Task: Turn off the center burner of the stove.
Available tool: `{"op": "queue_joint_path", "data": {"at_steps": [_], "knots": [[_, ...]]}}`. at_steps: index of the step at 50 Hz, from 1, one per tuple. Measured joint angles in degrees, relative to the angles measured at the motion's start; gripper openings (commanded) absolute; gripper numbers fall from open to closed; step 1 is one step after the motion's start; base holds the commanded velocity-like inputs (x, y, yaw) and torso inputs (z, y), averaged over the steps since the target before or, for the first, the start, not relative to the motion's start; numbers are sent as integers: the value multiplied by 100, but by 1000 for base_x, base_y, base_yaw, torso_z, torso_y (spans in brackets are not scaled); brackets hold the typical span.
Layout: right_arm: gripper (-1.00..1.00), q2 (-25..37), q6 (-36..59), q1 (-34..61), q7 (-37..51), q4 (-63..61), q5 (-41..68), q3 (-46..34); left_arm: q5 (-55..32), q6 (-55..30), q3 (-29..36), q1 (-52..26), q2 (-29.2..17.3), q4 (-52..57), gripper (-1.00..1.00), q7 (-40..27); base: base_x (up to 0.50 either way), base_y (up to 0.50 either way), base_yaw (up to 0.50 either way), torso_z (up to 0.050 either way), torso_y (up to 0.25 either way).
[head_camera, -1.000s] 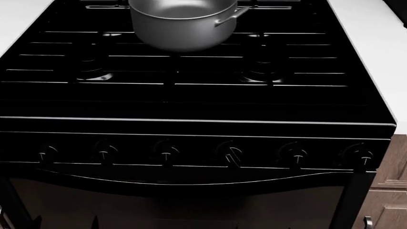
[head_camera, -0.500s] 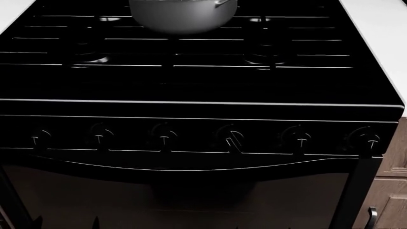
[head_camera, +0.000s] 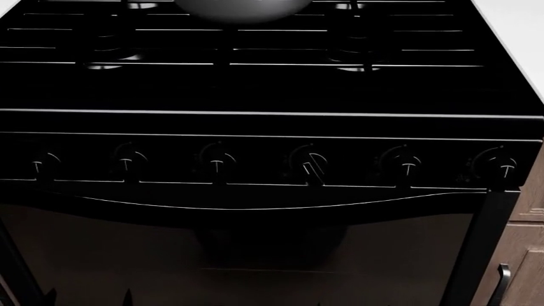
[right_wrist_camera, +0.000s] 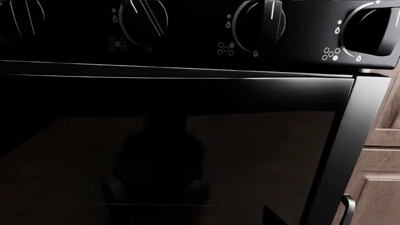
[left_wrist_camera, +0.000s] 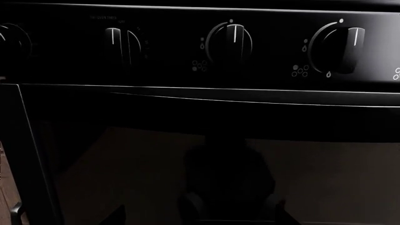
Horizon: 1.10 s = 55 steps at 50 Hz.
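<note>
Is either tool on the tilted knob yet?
Apart. In the head view the tilted knob on the stove has nothing on or near it, and the right wrist view shows that knob bare.

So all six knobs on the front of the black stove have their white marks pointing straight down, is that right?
Not all six. On the stove, the fourth knob from the left has its mark slanted; the other five point straight down, as the head view shows.
</note>
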Motion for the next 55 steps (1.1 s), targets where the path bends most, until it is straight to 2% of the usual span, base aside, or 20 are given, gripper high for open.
{"op": "queue_joint_path", "data": {"at_steps": [14,29,43,55], "knots": [[100,13,384,32,180,-161,99,18,-90,87,-1,-14,-26,-42,100,-30,0,0,0,0,0],[100,259,1292,17,361,-1604,9,-127,-179,103,9,-36,-66,-51,100,-66,0,0,0,0,0],[100,443,2316,471,463,-2611,-23,-152,-220,118,44,-49,-98,-62,100,-104,0,0,0,0,0],[100,516,2984,986,435,-2815,-17,-236,-238,151,86,-56,-118,-102,100,-129,0,0,0,0,0]]}}
